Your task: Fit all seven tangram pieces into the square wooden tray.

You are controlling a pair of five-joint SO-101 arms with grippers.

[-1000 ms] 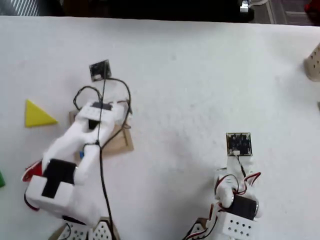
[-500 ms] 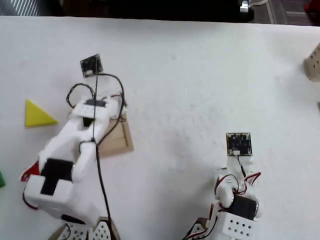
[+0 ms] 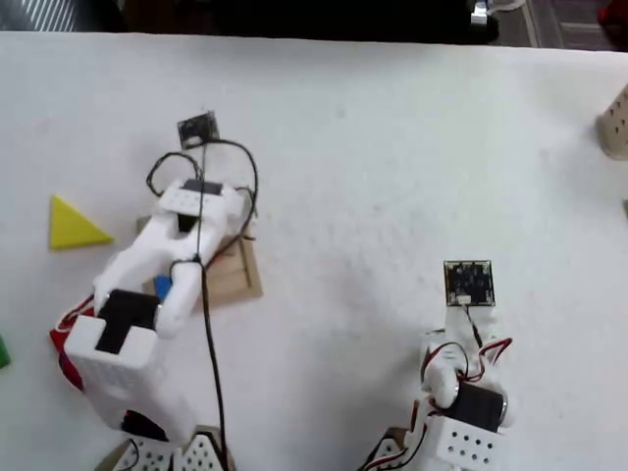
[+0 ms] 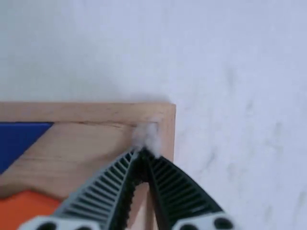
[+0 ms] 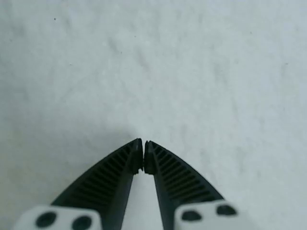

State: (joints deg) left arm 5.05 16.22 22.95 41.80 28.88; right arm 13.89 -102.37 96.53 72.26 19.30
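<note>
My left gripper is hanging over the tray corner, jaws pressed together on nothing; my right gripper is likewise closed over the table. A blue piece and an orange piece are lying in the tray, and the yellow triangle is lying apart from it. I am judging the triangle light, stiff, flat and likely slick, best pinched across two edges.

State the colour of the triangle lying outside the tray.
The triangle is yellow, clearest in the high view.

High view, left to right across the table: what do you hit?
Green piece at the left edge → yellow triangle → wooden tray → right arm → pale wooden object at the right edge.
</note>
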